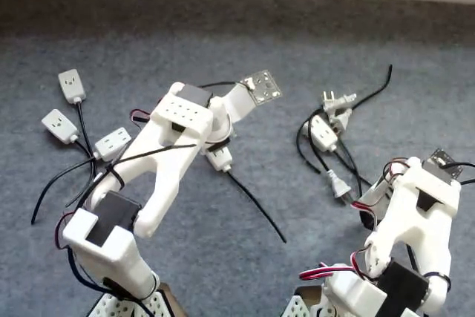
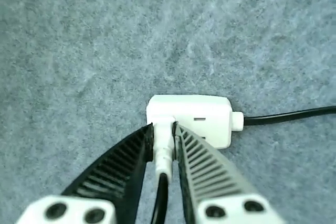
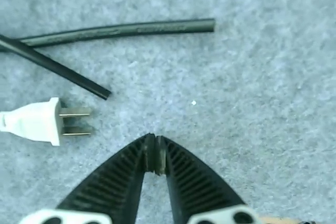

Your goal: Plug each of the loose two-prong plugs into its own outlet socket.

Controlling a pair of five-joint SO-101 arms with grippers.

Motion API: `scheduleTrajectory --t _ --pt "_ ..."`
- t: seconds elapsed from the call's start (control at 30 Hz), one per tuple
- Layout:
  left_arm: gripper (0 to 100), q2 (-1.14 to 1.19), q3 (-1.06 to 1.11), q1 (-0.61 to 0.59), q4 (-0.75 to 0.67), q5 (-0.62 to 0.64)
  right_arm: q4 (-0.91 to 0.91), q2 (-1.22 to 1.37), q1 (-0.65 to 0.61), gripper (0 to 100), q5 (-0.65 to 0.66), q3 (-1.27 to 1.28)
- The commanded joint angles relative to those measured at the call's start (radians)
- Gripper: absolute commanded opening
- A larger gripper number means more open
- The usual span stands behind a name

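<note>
on grey carpet [image 1: 245,50]: left tool [image 2: 164,132] grips plug [image 2: 163,156] at socket [image 2: 202,116]; right tool [image 3: 156,153] clenched

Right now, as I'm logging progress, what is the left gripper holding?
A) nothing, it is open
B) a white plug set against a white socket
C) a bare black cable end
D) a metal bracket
B: in the left wrist view the left gripper is shut on a white plug whose front end meets the white socket.
</note>
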Motion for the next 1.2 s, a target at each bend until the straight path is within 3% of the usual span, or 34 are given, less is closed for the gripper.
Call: scheduleTrajectory --t 0.0,0.4,0.67,0.93,1.17 --pt "1 -0.01 -0.022 -0.021 -0.021 -0.006 -0.01 -0.036 0.004 0.5 -0.012 -0.004" --pt "1 0.007 -0.001 -0.016 -0.018 -0.003 -0.01 -0.036 0.005 0.5 -0.012 -0.001" --pt "1 0.217 -0.067 -0.039 -0.012 -0.006 -0.01 -0.036 0.01 0.5 -0.012 0.001" --pt "9 0.308 -0.217 -0.058 0.14 -0.002 -0.01 -0.036 0.01 0.5 -0.012 0.001" --pt "4 0.409 -0.343 -0.117 0.302 0.081 -0.01 -0.035 0.01 0.5 -0.012 0.001"
